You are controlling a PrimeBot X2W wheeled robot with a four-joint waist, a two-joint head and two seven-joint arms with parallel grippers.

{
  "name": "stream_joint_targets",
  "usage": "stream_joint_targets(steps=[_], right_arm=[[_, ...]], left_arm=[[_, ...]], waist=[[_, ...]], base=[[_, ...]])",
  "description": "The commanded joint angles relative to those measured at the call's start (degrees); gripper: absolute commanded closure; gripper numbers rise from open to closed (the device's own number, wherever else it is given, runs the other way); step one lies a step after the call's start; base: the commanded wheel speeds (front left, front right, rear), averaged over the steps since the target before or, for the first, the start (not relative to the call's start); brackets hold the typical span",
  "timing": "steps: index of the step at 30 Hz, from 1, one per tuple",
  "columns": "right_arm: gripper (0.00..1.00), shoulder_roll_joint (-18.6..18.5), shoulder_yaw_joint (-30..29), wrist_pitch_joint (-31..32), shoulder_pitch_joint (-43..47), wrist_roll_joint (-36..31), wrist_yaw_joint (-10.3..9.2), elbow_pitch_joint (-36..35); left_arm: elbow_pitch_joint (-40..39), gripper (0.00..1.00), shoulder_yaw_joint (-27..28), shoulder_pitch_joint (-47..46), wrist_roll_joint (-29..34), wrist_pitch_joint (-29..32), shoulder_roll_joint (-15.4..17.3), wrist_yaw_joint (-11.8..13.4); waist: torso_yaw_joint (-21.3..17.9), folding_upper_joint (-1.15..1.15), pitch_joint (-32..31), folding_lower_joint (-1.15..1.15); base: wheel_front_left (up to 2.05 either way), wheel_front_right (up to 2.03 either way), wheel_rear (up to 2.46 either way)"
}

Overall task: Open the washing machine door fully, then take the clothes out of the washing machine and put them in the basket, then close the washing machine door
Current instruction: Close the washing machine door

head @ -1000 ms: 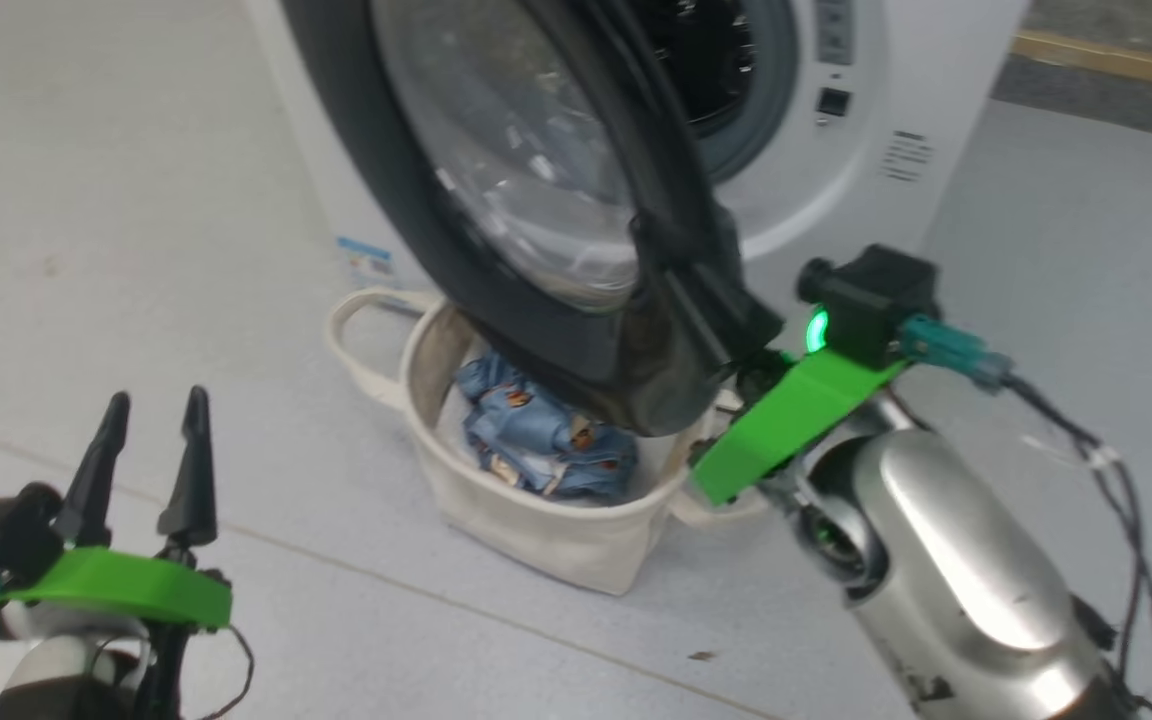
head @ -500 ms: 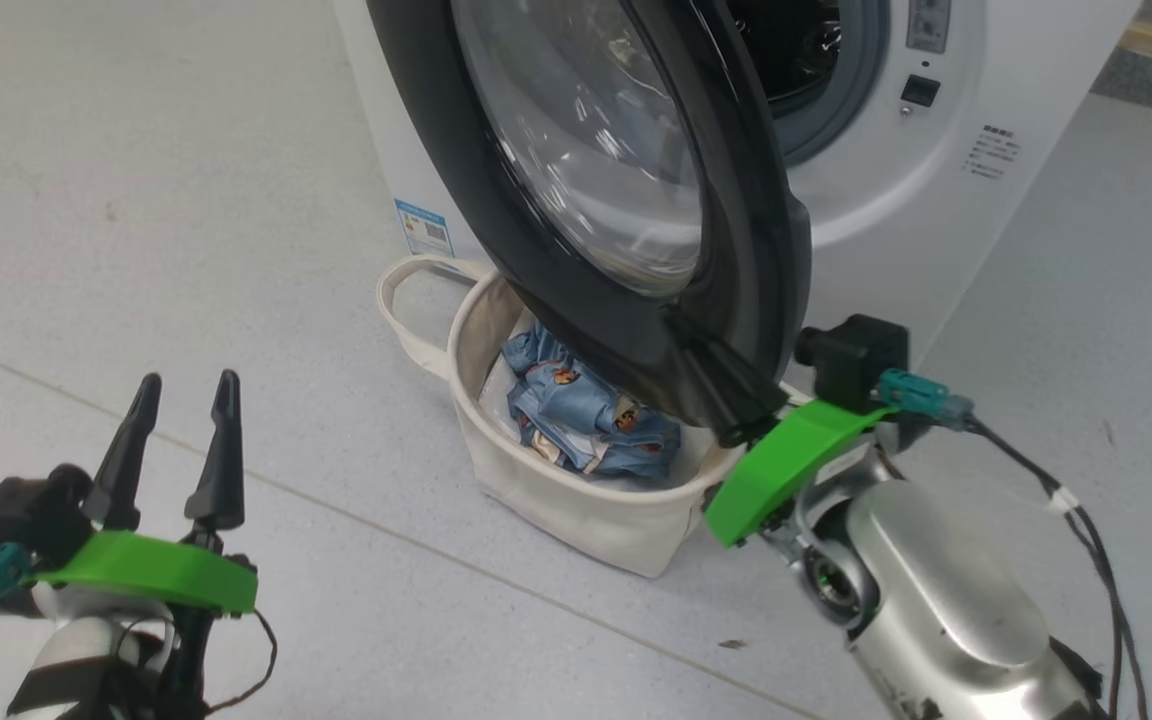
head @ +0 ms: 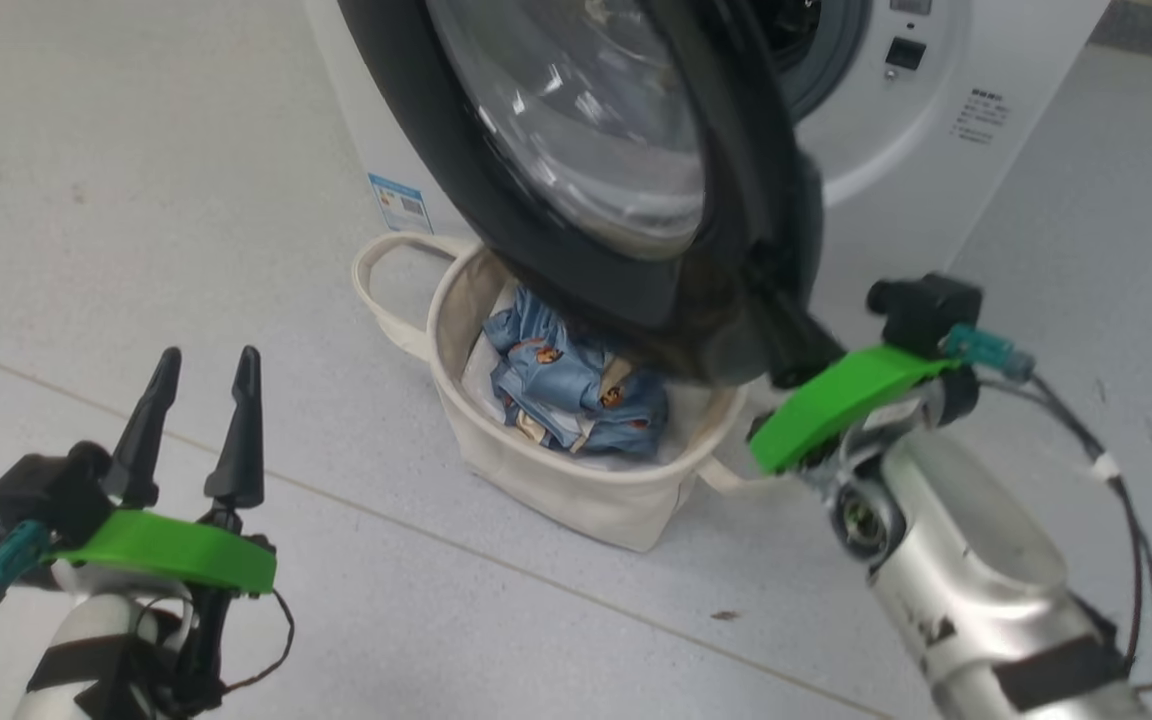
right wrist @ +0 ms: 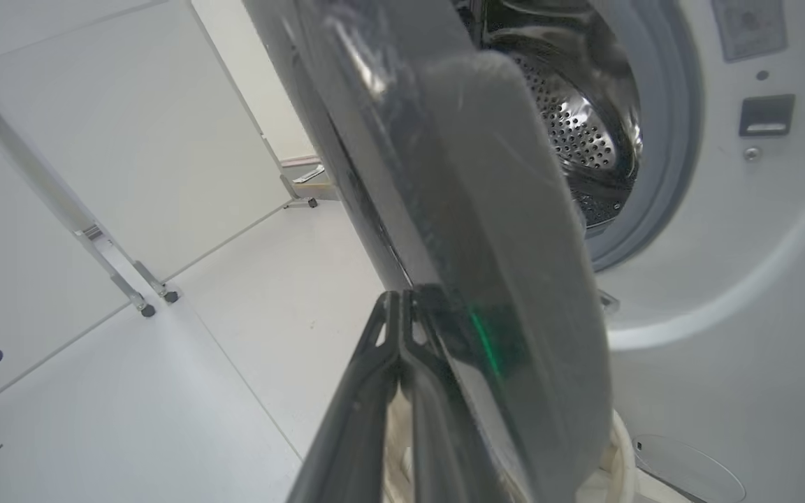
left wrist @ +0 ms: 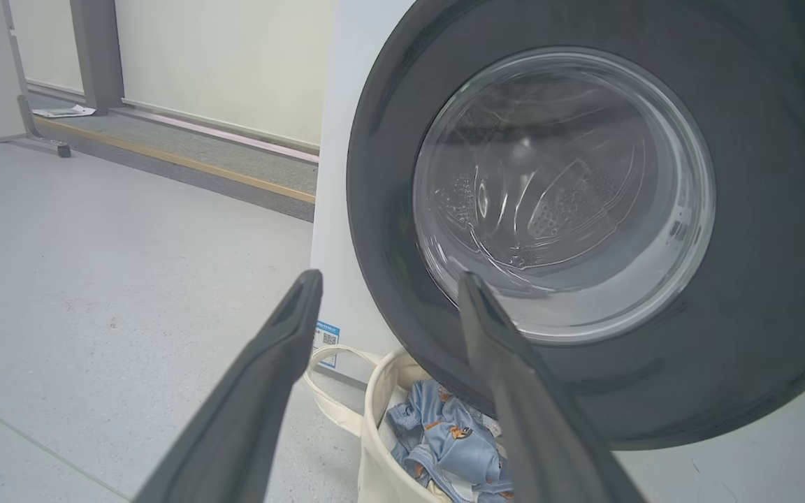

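One second on: door [head: 576, 150] swung nearer washing machine [head: 896, 190], right tool [right wrist: 400, 307] clenched empty against its rim; clothes [head: 566, 390] in basket [head: 576, 500], closing underway; left tool [head: 210, 360] spread, idle.

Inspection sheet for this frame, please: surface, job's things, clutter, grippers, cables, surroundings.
Surface: grey floor, one seam line across it.
Job's things: washing machine, drum exposed; washing machine door partly open, lower edge over the basket; clothes lying in the basket.
Clutter: dark speck on the floor; paper by the wall.
Grippers: left gripper open, apart from everything; right gripper shut, fingers against the door's rim.
Cables: black cable along the right arm; thin wire at the left wrist.
Surroundings: pale wall, grey post.
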Motion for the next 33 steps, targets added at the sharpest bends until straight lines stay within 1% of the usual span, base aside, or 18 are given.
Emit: stream_joint_targets(steps=[1, 8, 16, 21, 25, 33], right_arm=[[1.0, 0.9, -0.7, -1.2, -3.3, 0.1, -0.02, -0.9], [1.0, 0.9, -5.4, -3.7, -12.7, 0.3, -0.02, 6.1], [1.0, 0.9, -10.8, -4.6, -23.6, -0.7, -0.02, 14.5], [1.0, 0.9, -15.1, -4.7, -27.0, -2.7, -0.02, 16.2], [1.0, 0.9, -17.4, -4.7, -28.1, -3.8, -0.02, 16.9], [1.0, 0.9, -23.3, -4.7, -30.6, -7.2, -0.02, 17.8]], left_arm=[[-1.5, 0.0, 1.9, -2.8, 0.5, -0.7, 1.3, -0.4], [-1.7, 0.0, 1.2, -4.7, 1.1, -0.7, 0.5, -0.7], [-1.4, 0.0, -0.2, -8.4, 1.8, -0.7, -1.6, -1.0], [-1.3, 0.0, -0.2, -9.5, 2.3, -0.7, -2.6, -1.2], [-1.2, 0.0, -0.1, -10.0, 2.5, -0.7, -3.0, -1.2], [-1.4, 0.0, 0.6, -10.6, 2.9, -0.7, -3.3, -1.3]], waist=[[-0.1, 0.0, 0.7, 0.0], [-0.7, 0.0, 5.4, 0.0], [-0.5, 0.0, 10.3, 0.0], [-0.2, 0.0, 11.8, 0.0], [0.1, 0.0, 12.5, 0.0], [0.3, 0.0, 14.3, 0.0]], base=[[0.0, 0.0, 0.0], [0.0, 0.0, 0.0], [0.0, 0.0, 0.0], [0.0, 0.0, 0.0], [0.0, 0.0, 0.0], [0.0, 0.0, 0.0]])
